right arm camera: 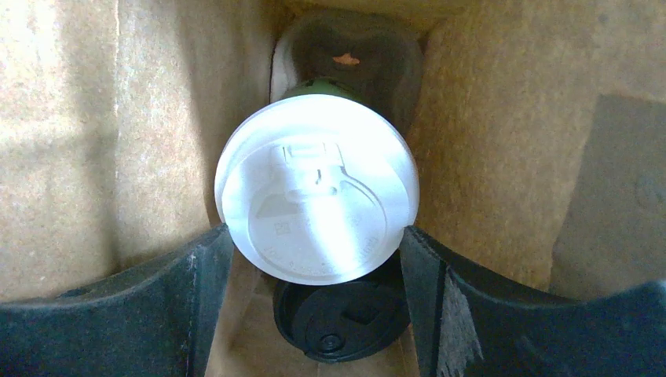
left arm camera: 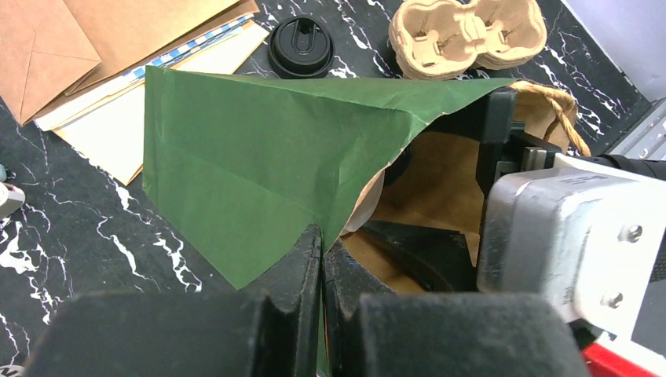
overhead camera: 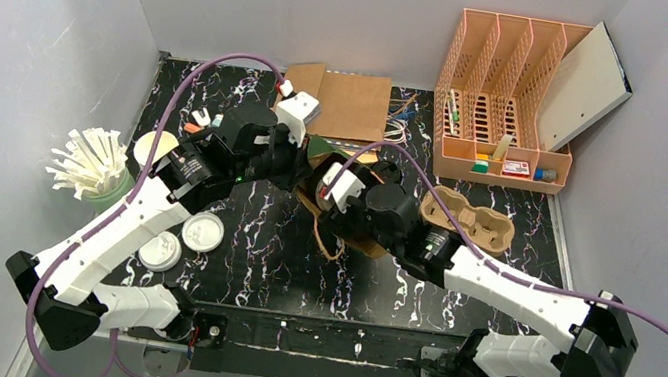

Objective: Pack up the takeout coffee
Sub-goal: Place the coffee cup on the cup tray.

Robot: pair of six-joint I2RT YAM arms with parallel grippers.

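L tool (left arm camera: 323, 245) is shut tight on the edge of the green bag (left arm camera: 259, 157), near the middle of the desk (overhead camera: 271, 239), w/ the bag's mouth open. R tool (right arm camera: 314, 236) is inside the bag, its fingers (right arm camera: 196, 290) set wide & pressing both sides of a cup (right arm camera: 318, 196) w/ a white top. So the cup is in the bag, held by R tool. A black top (right arm camera: 342, 322) shows just under it & a dark round thing (right arm camera: 345, 55) past it. A tray (left arm camera: 469, 35) & a loose lid (left arm camera: 301, 45) lie on the desk beyond the bag.
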